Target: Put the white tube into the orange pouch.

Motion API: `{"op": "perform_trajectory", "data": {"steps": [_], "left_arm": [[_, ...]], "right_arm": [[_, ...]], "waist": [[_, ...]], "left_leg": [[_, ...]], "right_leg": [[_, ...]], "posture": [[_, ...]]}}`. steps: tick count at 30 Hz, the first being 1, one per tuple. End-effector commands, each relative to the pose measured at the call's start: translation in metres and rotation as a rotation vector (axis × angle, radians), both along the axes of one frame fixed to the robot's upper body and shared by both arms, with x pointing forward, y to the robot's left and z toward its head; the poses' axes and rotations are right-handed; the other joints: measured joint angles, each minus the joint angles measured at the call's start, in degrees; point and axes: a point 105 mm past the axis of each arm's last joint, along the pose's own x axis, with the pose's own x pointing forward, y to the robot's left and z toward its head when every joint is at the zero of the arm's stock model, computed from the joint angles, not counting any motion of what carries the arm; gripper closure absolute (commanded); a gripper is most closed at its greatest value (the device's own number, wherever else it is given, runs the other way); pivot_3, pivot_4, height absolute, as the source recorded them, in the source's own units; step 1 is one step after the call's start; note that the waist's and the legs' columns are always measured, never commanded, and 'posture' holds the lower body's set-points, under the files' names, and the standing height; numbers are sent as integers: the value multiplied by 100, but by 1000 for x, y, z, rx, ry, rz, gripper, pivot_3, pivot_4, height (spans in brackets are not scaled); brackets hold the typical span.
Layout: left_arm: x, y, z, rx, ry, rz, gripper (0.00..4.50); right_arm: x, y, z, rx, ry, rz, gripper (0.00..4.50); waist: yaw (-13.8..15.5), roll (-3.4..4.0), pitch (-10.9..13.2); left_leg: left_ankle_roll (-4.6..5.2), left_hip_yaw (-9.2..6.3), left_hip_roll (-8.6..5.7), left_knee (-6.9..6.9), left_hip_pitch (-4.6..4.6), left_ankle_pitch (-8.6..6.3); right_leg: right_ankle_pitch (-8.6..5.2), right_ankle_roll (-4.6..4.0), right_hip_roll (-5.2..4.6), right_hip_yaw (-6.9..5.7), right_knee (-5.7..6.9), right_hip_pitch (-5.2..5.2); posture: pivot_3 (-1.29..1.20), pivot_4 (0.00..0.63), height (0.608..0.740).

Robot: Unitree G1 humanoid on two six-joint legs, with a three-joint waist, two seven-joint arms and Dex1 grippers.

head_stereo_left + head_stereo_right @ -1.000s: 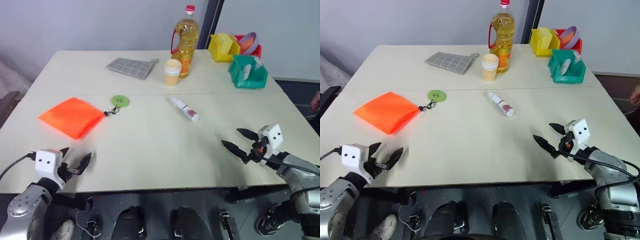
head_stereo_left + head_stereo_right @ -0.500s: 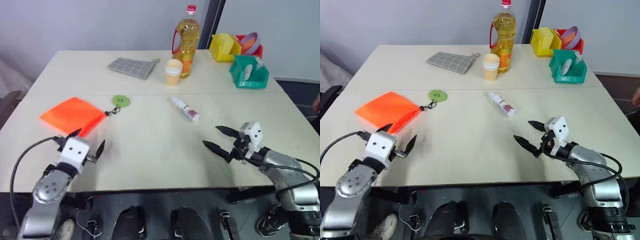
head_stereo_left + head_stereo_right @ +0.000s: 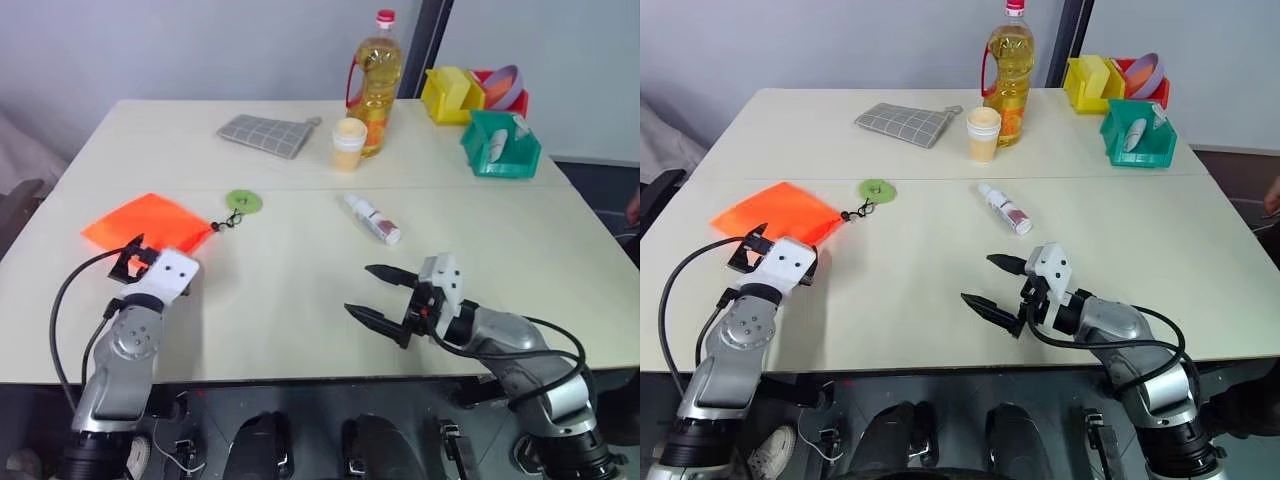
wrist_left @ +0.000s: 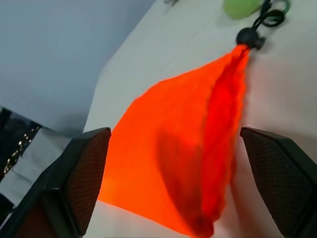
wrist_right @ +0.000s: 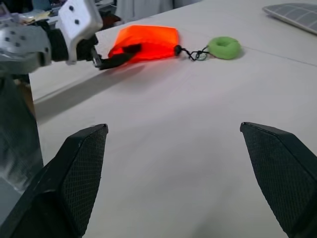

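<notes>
Both of our pincers stand wide open with nothing between the fingers. Our left gripper hovers at the near edge of the orange pouch, its 2 black fingers spread to either side of the fabric as seen from the left wrist, though we cannot tell whether they touch it. Our right gripper hangs over bare table toward the near middle, pointing toward the left, and the white tube lies flat beyond it, apart from the fingertips. From the pouch a short cord runs to a round green disc. Farther back we see a grey checked cloth, a paper cup, a yellow oil bottle and coloured bins.
</notes>
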Motion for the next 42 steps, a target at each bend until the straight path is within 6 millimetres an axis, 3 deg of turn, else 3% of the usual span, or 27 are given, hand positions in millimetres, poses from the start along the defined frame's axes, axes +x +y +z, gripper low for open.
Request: {"op": "perform_trajectory", "data": {"steps": [1, 13, 16, 23, 27, 30, 35, 42], "left_arm": [[6, 0, 9, 49, -44, 24, 0], [16, 4, 23, 122, -103, 60, 0], [17, 5, 23, 114, -107, 63, 841], [14, 8, 17, 78, -80, 74, 4481], [11, 11, 16, 65, -70, 84, 4481], [13, 1, 16, 15, -72, 23, 4481], [19, -39, 16, -34, -61, -169, 4481], [22, -111, 13, -136, -27, -410, 4481]], "right_arm": [[-5, 7, 8, 15, -35, 25, 55], [-12, 13, 4, 28, -14, 30, 55], [-10, 12, 5, 27, -18, 23, 0], [-7, 9, 9, 31, -30, 2, 0], [-6, 8, 10, 28, -35, -3, 0], [-4, 6, 13, 25, -49, -15, 0], [9, -3, 18, 14, -81, -82, 0], [27, -24, 25, -2, -120, -206, 0]], "waist": [[20, 0, 0], [38, -1, 0], [37, -1, 0], [36, -1, 0], [36, -1, 0], [37, -1, 0], [47, -1, -1], [48, -2, -1]], "left_leg": [[0, 0, 0, 0, 0, 0], [12, 0, 0, 2, 0, 8], [13, 0, 0, 3, 0, 8], [14, 1, 0, 3, 0, 9], [15, 1, 0, 3, 0, 9], [15, 1, 0, 4, 0, 9], [15, 1, 0, 7, 0, 9], [18, 1, -2, 10, 0, 10]], "right_leg": [[0, 0, 0, 0, 1, 0], [1, 3, 2, -2, 3, 1], [2, 3, 2, -2, 3, 1], [7, 13, 3, -2, 4, 1], [8, 14, 4, -2, 4, 1], [8, 14, 4, -3, 5, 1], [8, 14, 3, -3, 5, 4], [10, 18, 4, -4, 4, 8]], "posture": [[0, 150, 740], [0, 150, 740], [0, 150, 740], [0, 150, 740], [0, 150, 740], [0, 150, 740], [0, 150, 740], [0, 150, 740]]}}
